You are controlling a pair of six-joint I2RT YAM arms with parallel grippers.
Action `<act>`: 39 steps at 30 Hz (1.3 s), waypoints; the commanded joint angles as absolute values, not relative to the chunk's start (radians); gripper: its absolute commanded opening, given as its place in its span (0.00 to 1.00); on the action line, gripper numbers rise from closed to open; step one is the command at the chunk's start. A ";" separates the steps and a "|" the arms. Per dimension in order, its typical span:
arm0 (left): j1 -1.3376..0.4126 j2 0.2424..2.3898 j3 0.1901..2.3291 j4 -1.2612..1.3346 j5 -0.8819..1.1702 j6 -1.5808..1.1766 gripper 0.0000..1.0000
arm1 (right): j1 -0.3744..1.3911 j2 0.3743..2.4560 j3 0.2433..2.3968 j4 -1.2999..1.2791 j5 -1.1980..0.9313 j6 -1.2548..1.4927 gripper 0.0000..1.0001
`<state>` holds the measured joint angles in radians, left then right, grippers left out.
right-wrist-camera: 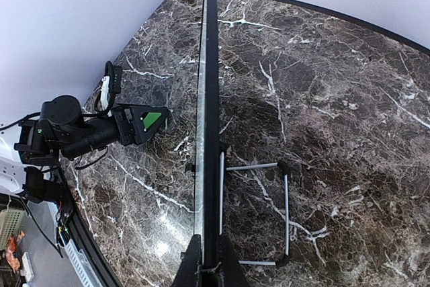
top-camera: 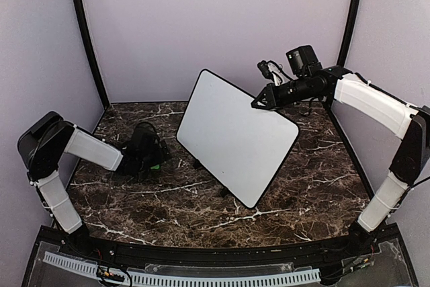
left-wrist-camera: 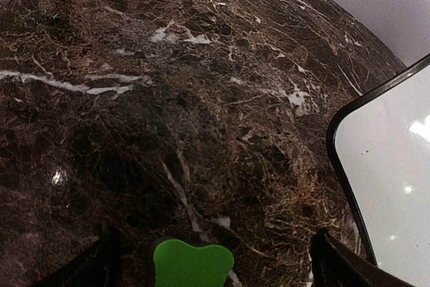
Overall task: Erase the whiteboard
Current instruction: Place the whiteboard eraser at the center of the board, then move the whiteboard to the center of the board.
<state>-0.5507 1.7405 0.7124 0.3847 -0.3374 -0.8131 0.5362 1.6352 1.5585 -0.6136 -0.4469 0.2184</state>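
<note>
Board (top-camera: 238, 136) looks stiff, light and slick; right gripper (right-wrist-camera: 208, 263) pinches its frame edge. Left gripper (top-camera: 153, 156), wide open, straddles the eraser (left-wrist-camera: 191, 263).

Left arm (top-camera: 91, 149) & right arm (top-camera: 373, 102): white covers, black joints. Left gripper (top-camera: 156, 159), right gripper (top-camera: 259, 103) black. White cable (top-camera: 271, 68) nr right wrist cam (top-camera: 304, 60).

Right fingers (right-wrist-camera: 191, 271) pinching whiteboard (right-wrist-camera: 211, 99) edge, wire stand (right-wrist-camera: 285, 213) on marble table (right-wrist-camera: 336, 99)
</note>
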 commanded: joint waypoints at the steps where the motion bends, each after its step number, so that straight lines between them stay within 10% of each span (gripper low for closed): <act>1: -0.539 1.756 0.696 0.221 -0.376 -0.863 0.99 | 0.596 1.682 1.513 -0.750 -0.486 0.183 0.00; 17: -0.653 1.558 0.551 0.621 -0.393 -0.467 0.99 | 0.596 1.688 1.532 -0.762 -0.479 0.181 0.00; 39: -0.752 1.774 0.631 0.777 0.081 -0.199 0.79 | 0.571 1.618 1.554 -0.779 -0.383 0.184 0.47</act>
<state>-0.7448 1.7432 0.5766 0.7746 -0.0242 -0.2516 0.5419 1.6356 1.5631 -0.6571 -0.3588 0.1783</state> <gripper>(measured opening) 0.794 0.434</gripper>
